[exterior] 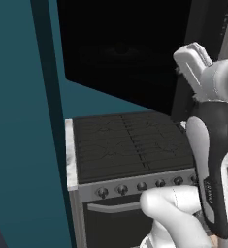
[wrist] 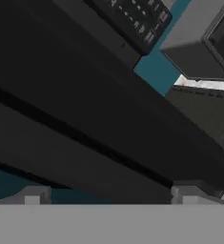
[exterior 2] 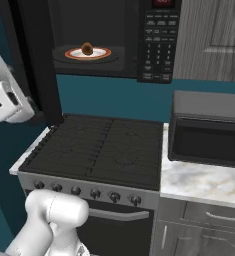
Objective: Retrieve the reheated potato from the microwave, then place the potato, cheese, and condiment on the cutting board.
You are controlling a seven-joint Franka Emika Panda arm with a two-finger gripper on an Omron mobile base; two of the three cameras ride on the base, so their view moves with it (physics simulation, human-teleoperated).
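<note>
The microwave hangs above the stove with its door swung open to the left. Inside, the small brown potato rests on a white plate with an orange rim. My gripper is open, its fingertips set wide apart with nothing between them, close against the dark door panel. In the left base view the door spreads across the top, with my hand at its right edge. Cheese, condiment and cutting board lie out of view.
A black cooktop with a row of knobs sits below the microwave. To its right, a dark grey box appliance stands on a marble counter. Grey cabinets hang at the upper right.
</note>
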